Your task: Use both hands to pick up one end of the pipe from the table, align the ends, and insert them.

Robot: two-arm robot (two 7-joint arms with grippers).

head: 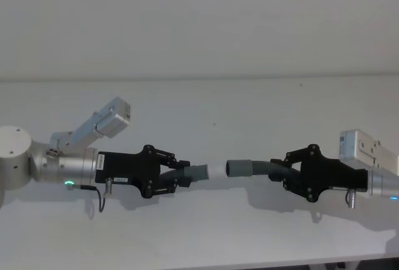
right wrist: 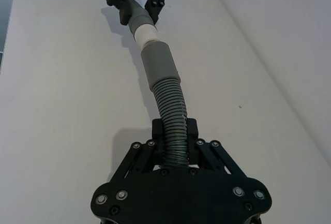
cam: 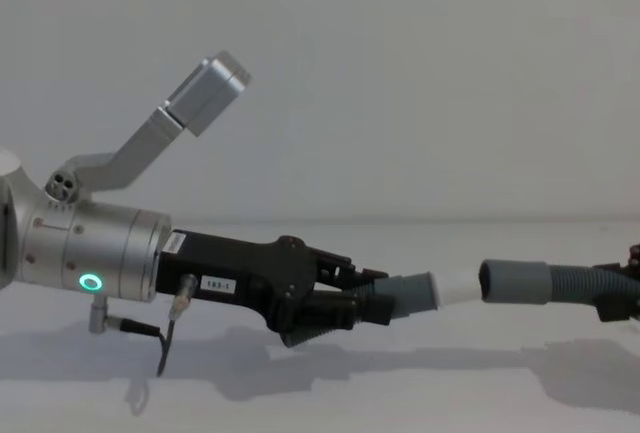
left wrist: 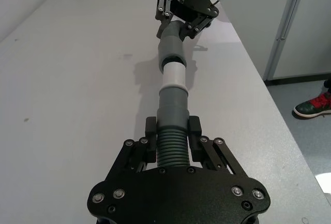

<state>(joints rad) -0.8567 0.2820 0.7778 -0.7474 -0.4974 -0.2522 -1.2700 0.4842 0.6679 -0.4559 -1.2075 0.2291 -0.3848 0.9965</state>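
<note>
Chest view: white tip (cam: 455,291) just short of wide cuff (cam: 515,282), wrist views overlap them.

Silver cylindrical arms end in black, screw-studded claws: left claw (head: 182,175), right claw (head: 278,171).

Two ribbed grey pipe pieces (head: 252,168) (head: 198,174), held aloft, white tip (head: 216,169) close to wide cuff (head: 239,167).

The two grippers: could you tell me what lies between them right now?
Between the left gripper and right gripper, the head view shows the white-tipped cuff close to the wide cuff.
</note>
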